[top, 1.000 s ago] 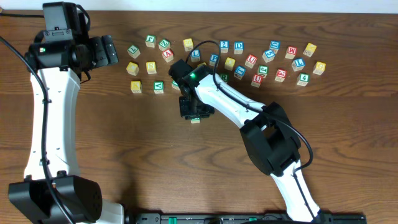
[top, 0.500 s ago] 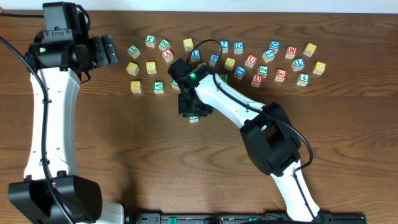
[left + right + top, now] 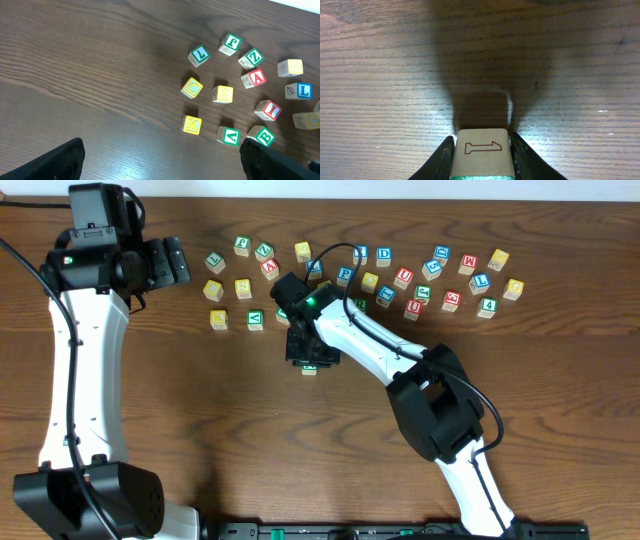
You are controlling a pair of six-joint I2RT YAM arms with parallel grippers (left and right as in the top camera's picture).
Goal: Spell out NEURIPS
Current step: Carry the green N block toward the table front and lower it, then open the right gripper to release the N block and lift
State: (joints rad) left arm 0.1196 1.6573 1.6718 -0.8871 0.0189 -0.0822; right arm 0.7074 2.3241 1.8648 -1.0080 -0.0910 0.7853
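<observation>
1. Your right claw (image 3: pixel 481 152) is clamped on a light-wood cube (image 3: pixel 481 147), which sits between its fingers; you cannot read its letter.
2. Your left claw (image 3: pixel 160 167) hangs with its fingers apart.
3. Ahead of the left claw, toward its right side, the red I cube (image 3: pixel 268 110) and the S cube (image 3: pixel 223 93) lie on the bench (image 3: pixel 90 75).

The left arm runs from its base at 7 o'clock up to 11 o'clock, its end effector (image 3: pixel 178 262) pointing toward 3 o'clock with fingers (image 3: pixel 60 162) spread wide. The right arm reaches from 5 o'clock toward centre. Its end effector (image 3: pixel 309 358) points down at the counter, fingers (image 3: pixel 442 157) clamped on a cube (image 3: pixel 481 147).
</observation>
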